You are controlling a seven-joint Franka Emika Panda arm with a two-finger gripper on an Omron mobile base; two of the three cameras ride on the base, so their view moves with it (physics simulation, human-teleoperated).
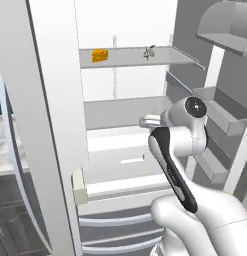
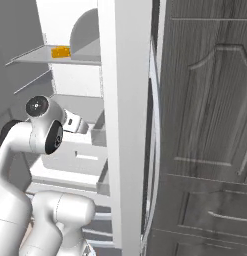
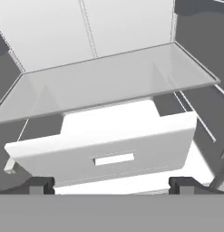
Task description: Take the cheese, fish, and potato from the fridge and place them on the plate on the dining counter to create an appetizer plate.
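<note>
My jaws [image 3: 111, 185] stand wide and empty, facing the white drawer [image 3: 109, 145]. The cheese [image 1: 99, 55] sits above me at the upper shelf's [image 1: 130, 55] left end, the fish [image 1: 149, 52] further right.

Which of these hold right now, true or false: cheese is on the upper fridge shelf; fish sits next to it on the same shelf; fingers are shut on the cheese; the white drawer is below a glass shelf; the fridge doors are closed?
1. The cheese sits on the upper shelf of the fridge. True.
2. The fish lies on that same shelf, apart from the cheese. True.
3. The fingers are shut on the cheese. False: the gripper is open and empty, well below the cheese.
4. The white drawer sits below a glass shelf. True.
5. The fridge doors are closed. False: the interior and door bins are exposed.
</note>
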